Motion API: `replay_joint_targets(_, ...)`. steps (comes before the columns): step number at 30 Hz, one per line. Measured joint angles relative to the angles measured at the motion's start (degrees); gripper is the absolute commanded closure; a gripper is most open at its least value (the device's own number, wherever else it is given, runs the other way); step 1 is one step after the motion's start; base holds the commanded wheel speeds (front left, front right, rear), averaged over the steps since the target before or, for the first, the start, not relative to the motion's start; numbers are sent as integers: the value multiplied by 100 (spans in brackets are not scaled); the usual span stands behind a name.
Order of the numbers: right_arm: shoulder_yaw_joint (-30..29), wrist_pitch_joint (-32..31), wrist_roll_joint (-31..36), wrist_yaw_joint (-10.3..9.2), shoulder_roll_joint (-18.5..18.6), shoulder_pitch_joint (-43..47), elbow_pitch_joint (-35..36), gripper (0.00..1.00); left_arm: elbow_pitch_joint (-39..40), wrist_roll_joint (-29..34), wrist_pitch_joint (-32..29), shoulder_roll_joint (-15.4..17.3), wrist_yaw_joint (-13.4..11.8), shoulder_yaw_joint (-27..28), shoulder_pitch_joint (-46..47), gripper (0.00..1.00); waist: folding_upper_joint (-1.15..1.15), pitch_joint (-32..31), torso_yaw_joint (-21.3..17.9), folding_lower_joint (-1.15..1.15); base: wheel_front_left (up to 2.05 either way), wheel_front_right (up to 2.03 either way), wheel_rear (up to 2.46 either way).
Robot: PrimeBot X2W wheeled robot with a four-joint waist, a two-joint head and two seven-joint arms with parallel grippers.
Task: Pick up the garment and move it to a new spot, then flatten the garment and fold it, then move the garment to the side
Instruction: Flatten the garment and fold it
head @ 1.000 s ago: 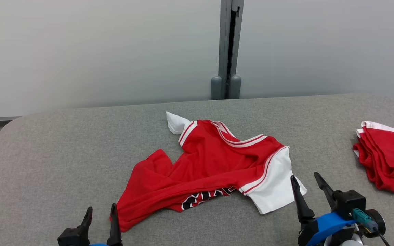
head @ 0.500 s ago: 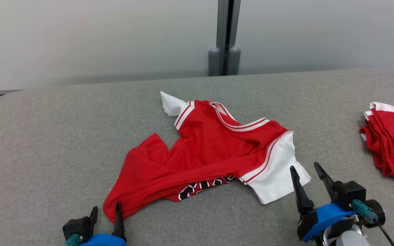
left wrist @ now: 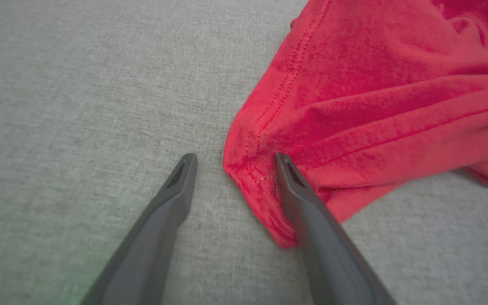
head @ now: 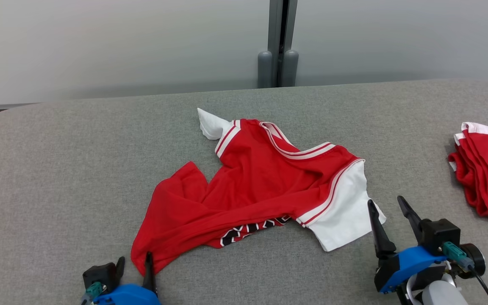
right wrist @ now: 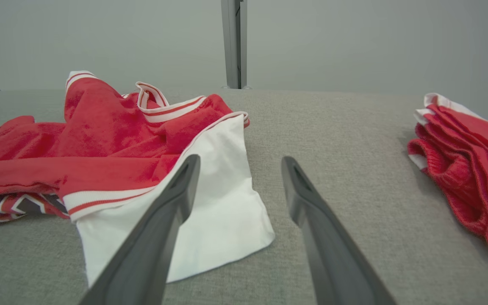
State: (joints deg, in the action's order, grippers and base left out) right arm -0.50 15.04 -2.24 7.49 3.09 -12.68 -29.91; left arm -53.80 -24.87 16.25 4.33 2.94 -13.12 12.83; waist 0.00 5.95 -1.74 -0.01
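The garment (head: 265,182), a red jersey with white sleeves and striped trim, lies crumpled in the middle of the grey padded table (head: 57,169). My left gripper (head: 134,259) is open at the garment's near-left corner. In the left wrist view that red hem corner (left wrist: 269,140) lies between the two fingers of the left gripper (left wrist: 234,156), with the right finger over the cloth. My right gripper (head: 385,200) is open just right of the white sleeve (head: 345,212). In the right wrist view the right gripper (right wrist: 240,158) straddles the edge of the sleeve (right wrist: 218,203), and nothing is held.
A second red and white garment (head: 485,169) lies folded at the table's right edge, also to the right in the right wrist view (right wrist: 464,156). A grey post (head: 278,42) stands against the wall behind the table's far edge.
The head camera has tilted down, so the whole scene sits higher in the picture. The left gripper has closed in on the garment's near-left corner. Both grippers stay open.
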Motion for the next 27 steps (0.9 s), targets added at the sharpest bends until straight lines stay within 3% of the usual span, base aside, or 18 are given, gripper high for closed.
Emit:
replay_joint_targets(1,-40,0,20,0,16,-1,-47,0,-80,-59,0,13,9,-108,53,56,0,5,7,0,0,0,0)
replay_joint_targets(2,-77,1,45,0,27,-10,-91,0,-158,-124,-1,30,21,-209,106,100,0,14,13,0,0,0,0)
replay_joint_targets(8,-308,0,174,0,134,-280,-661,0,-315,-327,7,-27,-5,-598,332,100,0,129,66,0,0,0,0)
replay_joint_targets(19,-35,-67,105,0,247,-1180,-2531,0,82,-134,30,-104,-190,-587,399,100,0,416,267,1,0,0,0)
replay_joint_targets(20,-11,-115,102,0,261,-1263,-2668,43,114,-122,29,-107,-188,-576,399,100,0,437,287,1,0,0,0)
replay_joint_targets(22,78,-165,-10,0,278,-1397,-2882,100,165,-105,18,-108,-177,-547,397,100,0,467,328,0,0,0,0)
replay_joint_targets(27,258,-74,-371,-1,314,-1528,-3128,100,356,34,-29,-136,-168,-415,335,100,0,449,371,2,0,0,0)
